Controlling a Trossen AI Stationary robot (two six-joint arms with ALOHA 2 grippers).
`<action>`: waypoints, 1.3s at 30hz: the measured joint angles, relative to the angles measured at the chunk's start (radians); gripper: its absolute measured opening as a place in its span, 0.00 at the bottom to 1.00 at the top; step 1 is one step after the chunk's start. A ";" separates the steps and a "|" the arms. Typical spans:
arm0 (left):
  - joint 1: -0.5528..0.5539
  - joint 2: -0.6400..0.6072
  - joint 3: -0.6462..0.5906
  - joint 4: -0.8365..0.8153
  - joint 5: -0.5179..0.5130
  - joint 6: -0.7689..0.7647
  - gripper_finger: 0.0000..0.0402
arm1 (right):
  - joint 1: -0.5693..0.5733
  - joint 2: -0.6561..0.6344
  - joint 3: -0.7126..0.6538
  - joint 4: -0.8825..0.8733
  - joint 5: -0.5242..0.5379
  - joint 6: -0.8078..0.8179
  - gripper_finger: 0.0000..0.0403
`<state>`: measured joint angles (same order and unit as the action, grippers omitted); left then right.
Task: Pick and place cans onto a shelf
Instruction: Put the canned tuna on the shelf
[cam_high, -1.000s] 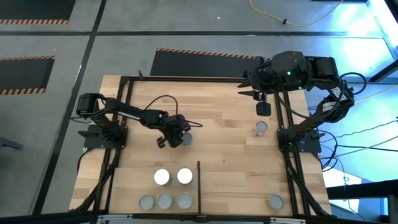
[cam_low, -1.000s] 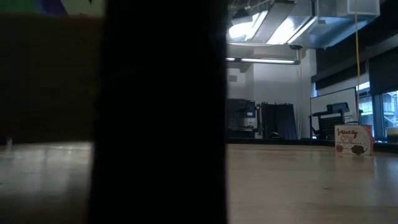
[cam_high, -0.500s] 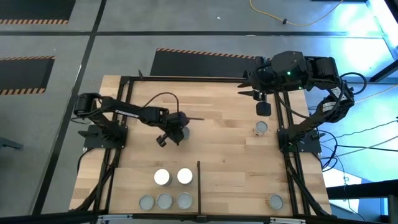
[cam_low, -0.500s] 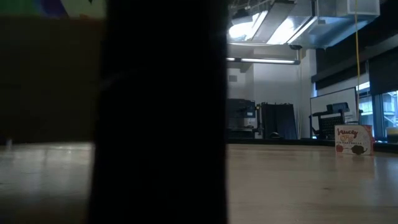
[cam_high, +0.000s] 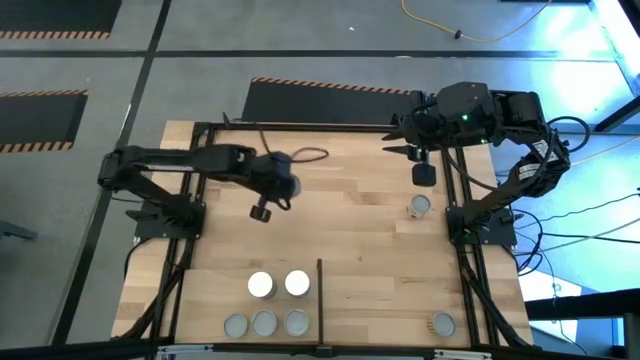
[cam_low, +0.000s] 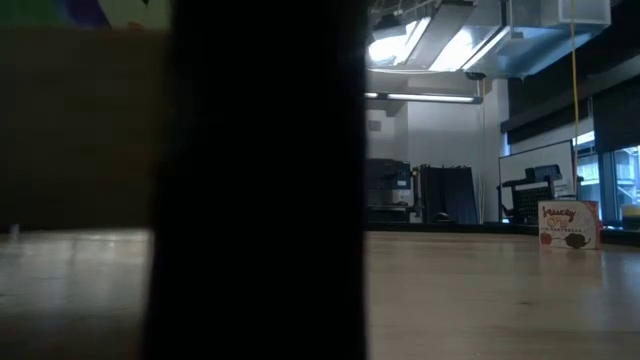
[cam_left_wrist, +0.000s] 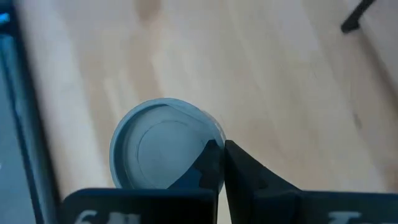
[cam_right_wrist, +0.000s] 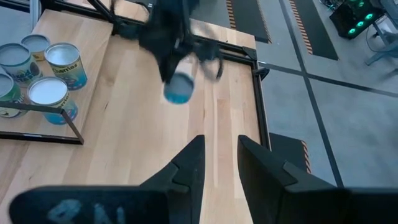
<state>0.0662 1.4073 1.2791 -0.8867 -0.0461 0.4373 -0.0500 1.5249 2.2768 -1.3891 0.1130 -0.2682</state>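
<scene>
Up above the desk, toward ten o'clock, the left jaws clamp a blue can clear of the wood. Right jaws hover slightly parted at one o'clock, empty, near another can.

8 cans, 1 shelf.

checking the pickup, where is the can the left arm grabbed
The can is off the table in the left gripper, over the board's far left-centre in the high view, well away from the five shelved cans.
</scene>
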 joint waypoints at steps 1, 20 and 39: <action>-0.006 -0.013 0.034 -0.035 -0.017 -0.038 0.00 | 0.000 0.000 0.000 0.000 0.000 -0.002 0.24; -0.316 -0.260 0.228 -0.491 -0.080 -0.609 0.00 | 0.000 -0.002 0.000 -0.033 -0.009 -0.002 0.24; -0.548 -0.546 -0.058 -0.403 -0.100 -0.983 0.00 | 0.000 -0.003 0.000 -0.035 -0.012 0.001 0.24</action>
<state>-0.4815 0.8612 1.2211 -1.2895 -0.1457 -0.5453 -0.0502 1.5223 2.2768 -1.4246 0.1013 -0.2672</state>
